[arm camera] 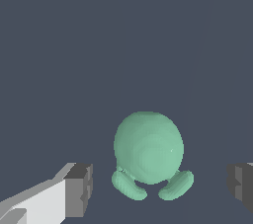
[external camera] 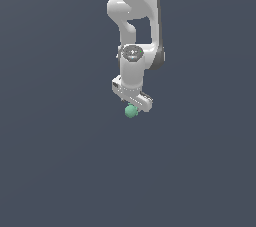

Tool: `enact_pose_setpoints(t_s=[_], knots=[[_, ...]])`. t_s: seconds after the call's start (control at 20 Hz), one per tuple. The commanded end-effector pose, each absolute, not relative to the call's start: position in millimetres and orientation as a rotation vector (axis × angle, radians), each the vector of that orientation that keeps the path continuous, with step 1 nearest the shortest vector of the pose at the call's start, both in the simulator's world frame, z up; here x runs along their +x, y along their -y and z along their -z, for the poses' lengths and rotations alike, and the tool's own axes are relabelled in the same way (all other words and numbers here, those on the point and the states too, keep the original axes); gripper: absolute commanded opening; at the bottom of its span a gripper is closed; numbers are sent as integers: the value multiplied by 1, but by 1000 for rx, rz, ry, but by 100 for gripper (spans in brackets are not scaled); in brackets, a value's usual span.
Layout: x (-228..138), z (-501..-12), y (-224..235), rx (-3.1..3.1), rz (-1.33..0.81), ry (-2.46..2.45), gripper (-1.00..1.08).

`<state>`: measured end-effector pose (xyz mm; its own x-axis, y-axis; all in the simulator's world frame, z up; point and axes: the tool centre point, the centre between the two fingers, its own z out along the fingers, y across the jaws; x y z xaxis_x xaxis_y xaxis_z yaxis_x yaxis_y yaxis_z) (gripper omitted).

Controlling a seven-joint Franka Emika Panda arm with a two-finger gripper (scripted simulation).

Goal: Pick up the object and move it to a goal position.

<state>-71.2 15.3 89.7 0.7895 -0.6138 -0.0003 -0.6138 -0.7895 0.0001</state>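
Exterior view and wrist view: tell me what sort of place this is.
Likely a bare simulated test scene, not a real room: a flat, featureless grey-blue ground, a smooth white robot arm, and one green round object with two small feet between the open gripper fingers.

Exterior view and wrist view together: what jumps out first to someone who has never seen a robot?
A white robot arm reaches down from the top of the exterior view against a plain dark grey background. Right under its pincer sits a small green round object, the only colour in the scene. In the wrist view that green round object shows two little lobes at its base and lies between the pincer's grey fingertips, which stand wide apart without touching it.
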Motion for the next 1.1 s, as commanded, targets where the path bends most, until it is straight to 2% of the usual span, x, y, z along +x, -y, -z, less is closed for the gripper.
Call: enact_pose_setpoints(t_s=[0.0,0.75,0.8,1.05], knots=[[-71,-87,-15,-2972,-1,-1019,100],[-72,-40,-15,-2969,0,-1027,100],[-72,-40,-15,-2969,0,-1027,-100],[-72,-40,-15,-2969,0,-1027,-100]])
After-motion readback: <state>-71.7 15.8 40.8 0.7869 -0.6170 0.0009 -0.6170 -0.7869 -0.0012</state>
